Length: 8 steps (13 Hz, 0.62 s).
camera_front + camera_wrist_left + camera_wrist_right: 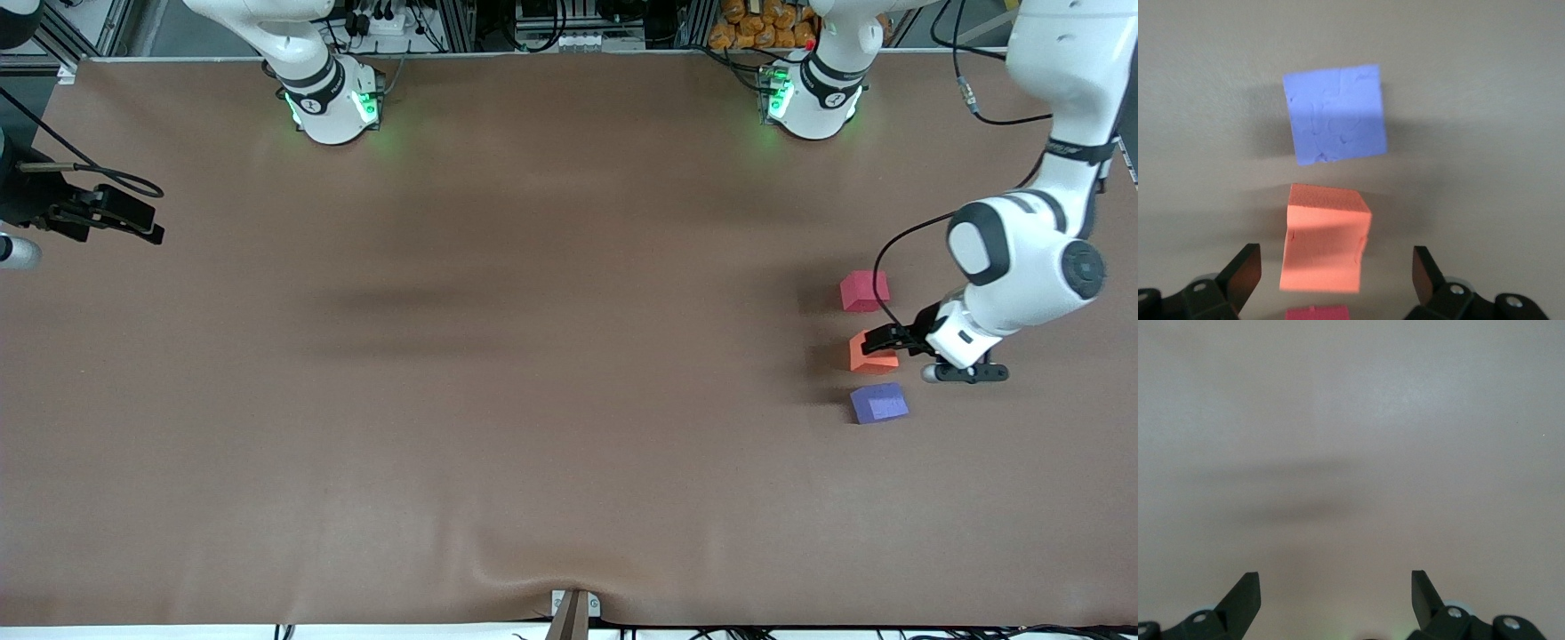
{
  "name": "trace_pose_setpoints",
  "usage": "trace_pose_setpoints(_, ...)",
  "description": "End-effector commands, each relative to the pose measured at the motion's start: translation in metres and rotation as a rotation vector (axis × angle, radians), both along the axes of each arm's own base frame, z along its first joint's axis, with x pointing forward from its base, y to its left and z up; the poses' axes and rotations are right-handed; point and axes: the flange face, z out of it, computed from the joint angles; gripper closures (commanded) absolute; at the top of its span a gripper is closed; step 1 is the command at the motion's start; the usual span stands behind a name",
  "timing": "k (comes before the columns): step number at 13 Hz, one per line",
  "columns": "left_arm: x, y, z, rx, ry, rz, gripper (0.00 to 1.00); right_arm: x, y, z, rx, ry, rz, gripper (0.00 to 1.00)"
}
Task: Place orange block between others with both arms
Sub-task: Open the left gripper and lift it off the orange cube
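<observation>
The orange block (pixel 871 354) (pixel 1325 243) rests on the brown table near the left arm's end, in a row with the others. The pinkish-red cube (pixel 864 291) (pixel 1317 313) lies farther from the front camera and the purple cube (pixel 878 403) (pixel 1336 115) nearer. My left gripper (pixel 889 345) (pixel 1336 273) is low over the orange block and open, one finger (pixel 1245 270) standing off each side without touching it. My right gripper (pixel 147 229) (pixel 1336 593) waits open over bare table at the right arm's end, nothing between its fingers.
The two arm bases (pixel 333 107) (pixel 809 102) stand along the table's back edge. A small metal bracket (pixel 573 613) sits at the middle of the front edge. The brown cloth (pixel 533 356) between the arms is wide and flat.
</observation>
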Motion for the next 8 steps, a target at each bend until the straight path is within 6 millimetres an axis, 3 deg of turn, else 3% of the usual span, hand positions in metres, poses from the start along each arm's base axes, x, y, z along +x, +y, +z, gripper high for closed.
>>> trace_pose_setpoints(1,0.003,0.002,0.069,-0.025,0.010,0.034,0.00,-0.001,0.001,0.000,0.015,0.004,0.007,0.00)
trace_pose_setpoints(7,0.001,0.005,0.256,0.050,0.049,-0.032,0.00,-0.001,0.001,0.000,0.015,0.004,0.005,0.00)
trace_pose_setpoints(8,0.000,0.004,0.279,0.051,0.047,-0.039,0.00,0.000,0.001,-0.001,0.015,0.005,0.005,0.00)
